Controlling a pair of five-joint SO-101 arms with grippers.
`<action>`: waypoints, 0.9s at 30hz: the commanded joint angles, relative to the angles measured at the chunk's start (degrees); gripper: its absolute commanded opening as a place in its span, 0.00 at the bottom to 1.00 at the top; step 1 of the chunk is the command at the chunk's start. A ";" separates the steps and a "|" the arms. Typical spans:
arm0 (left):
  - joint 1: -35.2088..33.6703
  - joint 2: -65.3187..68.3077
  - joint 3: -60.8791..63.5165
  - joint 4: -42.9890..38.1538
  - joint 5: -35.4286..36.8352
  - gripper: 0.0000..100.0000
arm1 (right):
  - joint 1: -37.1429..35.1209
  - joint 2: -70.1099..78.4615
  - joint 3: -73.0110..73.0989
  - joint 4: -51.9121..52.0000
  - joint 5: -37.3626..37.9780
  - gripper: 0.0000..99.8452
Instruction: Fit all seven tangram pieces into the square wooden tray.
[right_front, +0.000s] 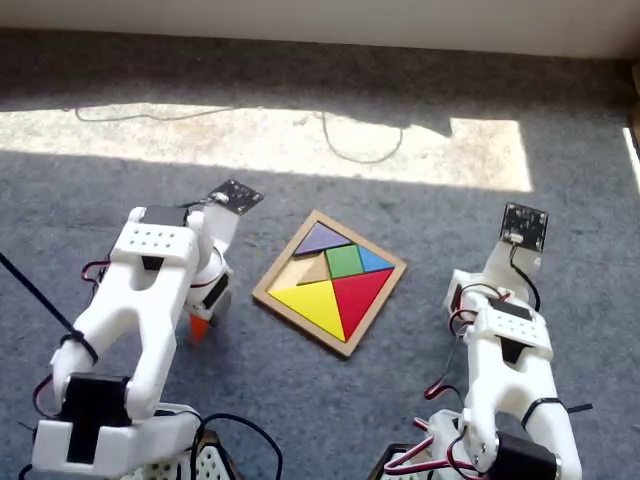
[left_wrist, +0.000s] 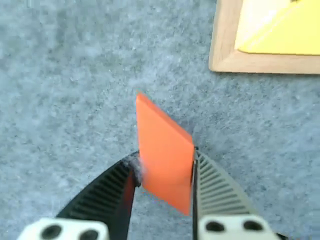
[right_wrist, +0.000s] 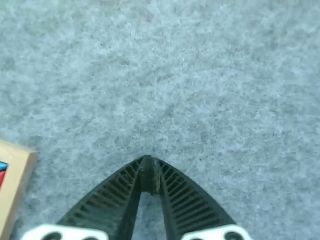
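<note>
Orange piece (left_wrist: 162, 135) sits tilted, pinched between the fingers of the left gripper (left_wrist: 165, 157), low over the grey carpet (right_front: 120, 190) at left centre of the high view, just left of the wooden tray (right_front: 300, 318). Inside the tray lie a yellow triangle (right_front: 308, 300), red triangle (right_front: 358, 298), purple piece (right_front: 322, 240), green square (right_front: 344, 261) and blue triangle (right_front: 373, 261). The right gripper (right_wrist: 149, 170) points down at bare carpet, fingers pressed together

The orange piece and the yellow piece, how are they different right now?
The orange piece is held between the left gripper's fingers, outside the tray; the yellow piece lies flat inside the tray. The orange piece looks like a slanted four-sided shape; the yellow piece is a large triangle. Both are flat, single-coloured puzzle pieces.
</note>
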 joint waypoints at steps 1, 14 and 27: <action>1.54 -4.79 -3.21 -2.02 -4.57 0.06 | -0.57 0.13 -3.03 -1.63 0.70 0.01; 10.59 -5.23 -3.12 -19.08 -8.18 0.06 | -0.48 0.13 -3.03 -1.63 0.70 0.01; 16.48 5.32 -10.68 -24.09 -8.26 0.06 | -0.66 0.13 -3.21 -1.63 0.70 0.01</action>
